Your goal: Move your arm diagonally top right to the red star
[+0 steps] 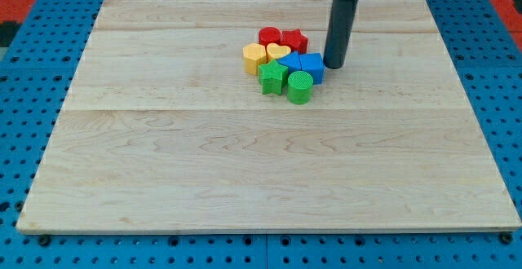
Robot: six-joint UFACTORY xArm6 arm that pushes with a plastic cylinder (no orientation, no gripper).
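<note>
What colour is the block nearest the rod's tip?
Blue: the blue block sits just to the view's left of my tip, seen in the camera view.

No readable text or labels

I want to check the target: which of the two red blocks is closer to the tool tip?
The red star, on the right of the red pair; the other red block sits farther left of my tip.

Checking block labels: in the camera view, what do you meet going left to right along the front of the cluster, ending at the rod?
Green star → green cylinder → blue block → my tip, just right of the blue block.
</note>
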